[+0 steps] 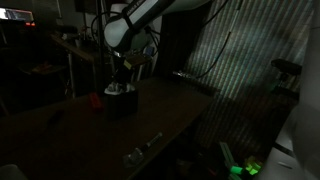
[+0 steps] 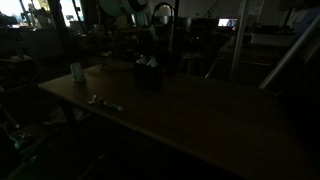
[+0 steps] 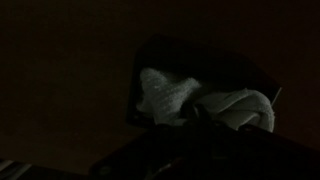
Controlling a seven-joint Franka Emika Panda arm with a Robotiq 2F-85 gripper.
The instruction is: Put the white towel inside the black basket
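Note:
The scene is very dark. The black basket (image 1: 121, 101) stands on the dark table, also seen in an exterior view (image 2: 148, 77). The white towel (image 3: 165, 93) lies bunched inside the basket (image 3: 215, 57) in the wrist view, and a pale bit of it shows at the basket's top (image 1: 120, 89). My gripper (image 1: 120, 76) hangs straight above the basket, gripping the towel, and also shows in an exterior view (image 2: 150, 57). Its fingers are dark shapes at the bottom of the wrist view (image 3: 198, 115). They are almost shut.
A small red object (image 1: 95, 98) sits beside the basket. A pale cup (image 2: 77, 71) stands near a table corner. Small metallic items (image 1: 140, 150) lie near the table's edge, also seen in an exterior view (image 2: 102, 101). Cluttered shelves and stands surround the table.

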